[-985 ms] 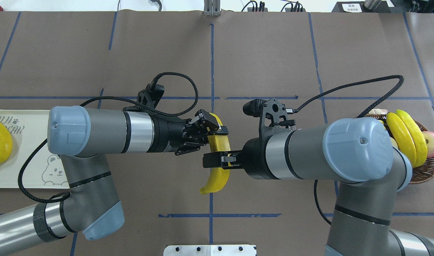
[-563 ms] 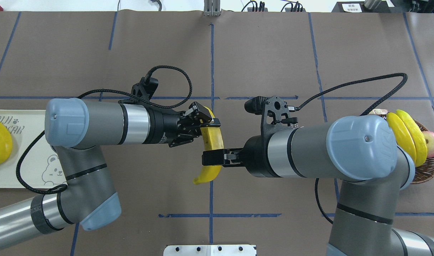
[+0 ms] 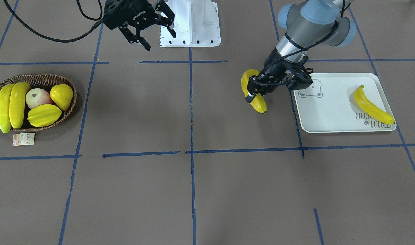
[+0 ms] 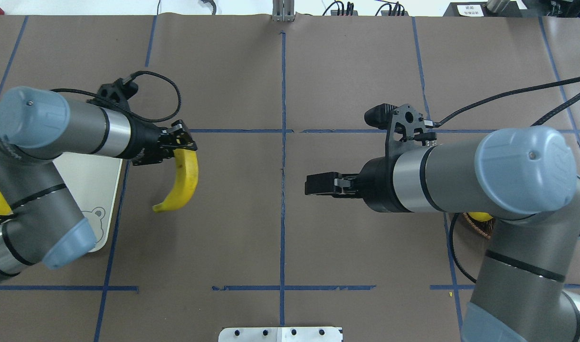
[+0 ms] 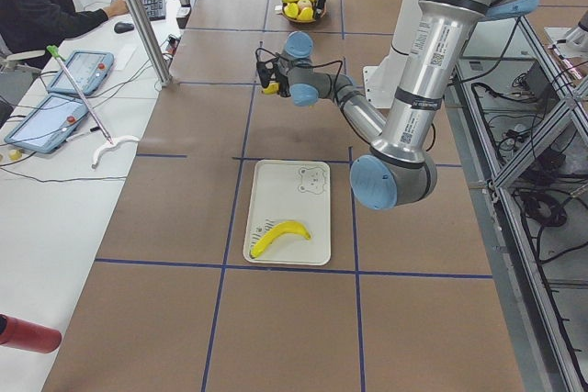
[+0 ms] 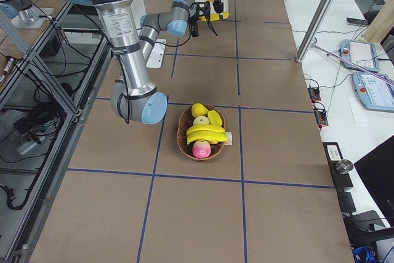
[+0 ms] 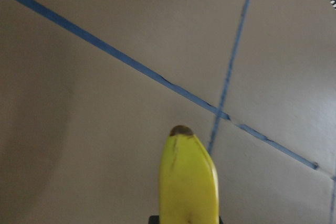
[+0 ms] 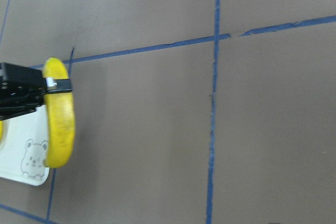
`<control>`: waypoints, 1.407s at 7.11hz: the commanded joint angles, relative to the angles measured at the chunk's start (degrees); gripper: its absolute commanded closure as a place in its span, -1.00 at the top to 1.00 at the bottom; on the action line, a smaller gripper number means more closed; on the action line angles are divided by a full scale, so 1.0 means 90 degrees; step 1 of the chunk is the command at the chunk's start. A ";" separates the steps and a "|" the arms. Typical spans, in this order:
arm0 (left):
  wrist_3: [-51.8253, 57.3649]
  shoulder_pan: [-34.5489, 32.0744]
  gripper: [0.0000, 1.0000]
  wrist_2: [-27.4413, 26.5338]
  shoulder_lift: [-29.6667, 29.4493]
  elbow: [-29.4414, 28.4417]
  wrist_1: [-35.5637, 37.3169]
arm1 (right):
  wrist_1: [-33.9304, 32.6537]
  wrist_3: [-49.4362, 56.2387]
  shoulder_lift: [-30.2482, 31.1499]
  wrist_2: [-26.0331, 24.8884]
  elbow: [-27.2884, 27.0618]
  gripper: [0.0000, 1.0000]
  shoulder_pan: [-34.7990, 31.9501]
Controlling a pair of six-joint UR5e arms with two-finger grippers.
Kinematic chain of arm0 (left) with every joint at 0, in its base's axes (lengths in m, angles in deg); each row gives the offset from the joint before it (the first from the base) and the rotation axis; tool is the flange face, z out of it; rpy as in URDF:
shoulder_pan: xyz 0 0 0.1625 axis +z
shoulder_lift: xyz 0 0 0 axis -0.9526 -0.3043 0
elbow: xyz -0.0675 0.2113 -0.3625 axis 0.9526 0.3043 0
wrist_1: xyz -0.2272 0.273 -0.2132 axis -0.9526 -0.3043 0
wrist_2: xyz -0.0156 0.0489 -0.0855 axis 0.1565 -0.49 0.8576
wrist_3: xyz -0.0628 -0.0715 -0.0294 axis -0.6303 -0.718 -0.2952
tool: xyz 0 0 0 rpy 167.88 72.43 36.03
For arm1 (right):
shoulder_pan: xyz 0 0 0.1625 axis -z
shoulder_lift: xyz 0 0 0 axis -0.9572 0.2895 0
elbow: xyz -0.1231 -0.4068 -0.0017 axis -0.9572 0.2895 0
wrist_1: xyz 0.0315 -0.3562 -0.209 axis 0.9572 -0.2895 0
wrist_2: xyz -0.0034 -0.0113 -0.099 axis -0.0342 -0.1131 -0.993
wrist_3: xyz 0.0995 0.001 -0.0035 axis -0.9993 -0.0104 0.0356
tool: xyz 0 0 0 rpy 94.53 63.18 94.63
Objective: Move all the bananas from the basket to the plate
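My left gripper is shut on one end of a yellow banana and holds it above the table beside the white bear-print plate. The held banana also shows in the front view and the left wrist view. One banana lies on the plate. My right gripper is open and empty, above the table's middle. The wicker basket at the far right end holds two bananas side by side.
The basket also holds a starfruit, a yellow pear and apples. Its paper tag lies on the table. A white mounting plate sits at the robot's base. Blue tape lines cross the brown table.
The right gripper has let go of the banana and drawn back to the right. The left arm has carried the banana left, up to the plate's edge.
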 commanded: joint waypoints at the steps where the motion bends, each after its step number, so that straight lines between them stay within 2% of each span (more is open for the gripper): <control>1: 0.1647 -0.0752 -1.00 0.0241 0.1388 0.0069 0.0176 | -0.0904 0.0071 0.0119 0.0158 -0.0116 1.00 -0.0560; 2: 0.2506 -0.0871 -1.00 0.0173 0.1878 -0.0047 0.0167 | -0.1015 0.0101 0.0177 0.0323 -0.0107 1.00 -0.0717; 3: 0.2959 -0.1104 -1.00 0.0172 0.2105 -0.0270 0.0176 | -0.1026 0.0120 0.0264 0.0334 -0.0077 1.00 -0.0786; 5: 0.3003 -0.1116 -1.00 0.0162 0.2078 -0.0943 0.0147 | -0.1026 0.0509 0.0499 0.0335 0.0001 1.00 -0.0903; 7: 0.3022 -0.1106 -1.00 0.0143 0.2068 -0.1239 0.0118 | -0.1026 0.0521 0.0509 0.0325 0.0001 1.00 -0.0924; 8: 0.3032 -0.1116 -0.64 0.0153 0.2117 -0.1239 0.0118 | -0.1026 0.0521 0.0509 0.0325 0.0001 1.00 -0.0933; 9: 0.3196 -0.1126 0.71 0.0191 0.2107 -0.1172 0.0127 | -0.1026 0.0531 0.0509 0.0334 0.0001 1.00 -0.0962; 10: 0.3623 -0.1184 0.99 0.0269 0.2117 -0.1123 0.0118 | -0.1026 0.0579 0.0635 0.0383 0.0001 1.00 -0.1040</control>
